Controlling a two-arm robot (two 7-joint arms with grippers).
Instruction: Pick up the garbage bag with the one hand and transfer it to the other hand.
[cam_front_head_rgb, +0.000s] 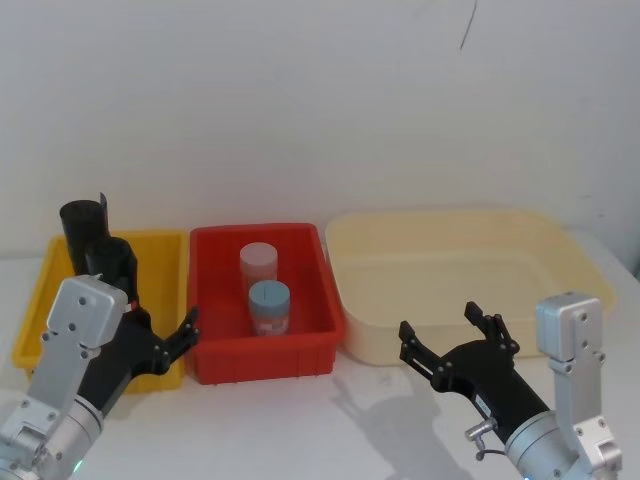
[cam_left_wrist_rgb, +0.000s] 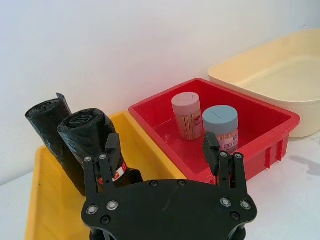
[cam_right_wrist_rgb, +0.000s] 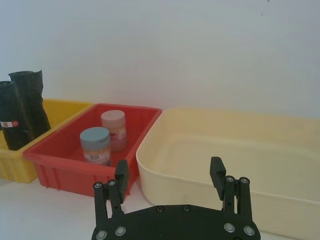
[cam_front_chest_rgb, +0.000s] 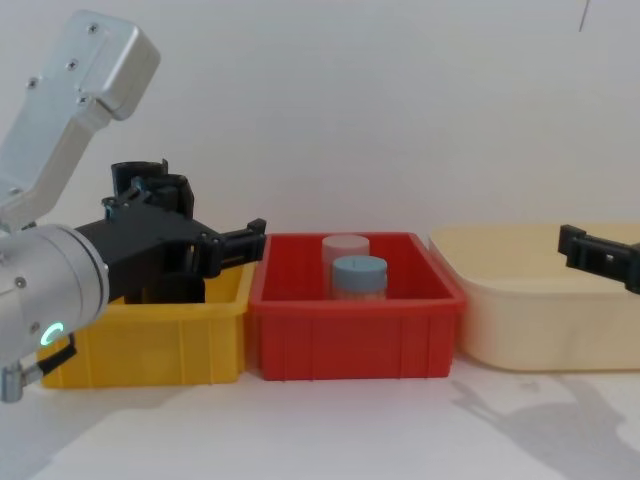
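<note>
Left claw (cam_left_wrist_rgb: 161, 145): spread wide, empty, poised at yellow bin (cam_left_wrist_rgb: 35, 210). Garbage bag (cam_left_wrist_rgb: 89, 134) stands inside, just beside plain roll (cam_left_wrist_rgb: 47, 122). Risk: jaws may catch both rolls, or the wrong one. Right claw (cam_right_wrist_rgb: 169, 167): spread, empty, near cream tub (cam_right_wrist_rgb: 145, 150).

The red-and-white label (cam_left_wrist_rgb: 118, 173) on the garbage bag (cam_left_wrist_rgb: 84, 134) is too small to read.
</note>
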